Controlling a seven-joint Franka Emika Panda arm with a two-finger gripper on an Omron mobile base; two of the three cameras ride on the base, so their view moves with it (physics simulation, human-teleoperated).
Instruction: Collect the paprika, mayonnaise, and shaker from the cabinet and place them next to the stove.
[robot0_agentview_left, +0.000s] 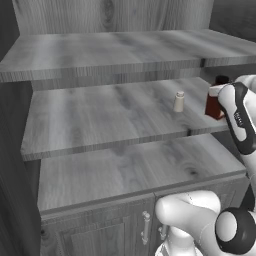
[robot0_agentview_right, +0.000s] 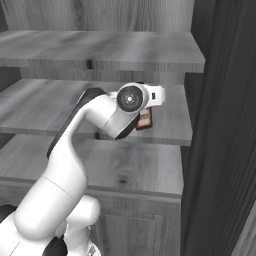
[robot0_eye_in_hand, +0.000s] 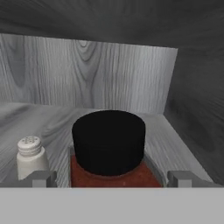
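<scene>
The cabinet (robot0_agentview_left: 100, 117) shows three grey plank shelves. On its middle shelf, at the right end, stands the paprika (robot0_agentview_left: 214, 104), dark red with a black cap (robot0_eye_in_hand: 108, 139). My gripper (robot0_eye_in_hand: 111, 179) is open, its fingertips (robot0_eye_in_hand: 41, 178) low on either side of the bottle, apart from it. The shaker (robot0_agentview_left: 179, 101), small and beige-white, stands upright on the same shelf to the paprika's left (robot0_eye_in_hand: 30, 156). From the right base view, my wrist covers most of the paprika (robot0_agentview_right: 145, 119). The mayonnaise and the stove are out of view.
The cabinet's dark side wall (robot0_eye_in_hand: 197, 127) rises close on the paprika's right, and the back panel (robot0_eye_in_hand: 87, 74) stands behind it. The upper shelf (robot0_agentview_left: 115, 52) hangs low over the hand. Grey doors with metal handles (robot0_agentview_left: 146, 226) sit below.
</scene>
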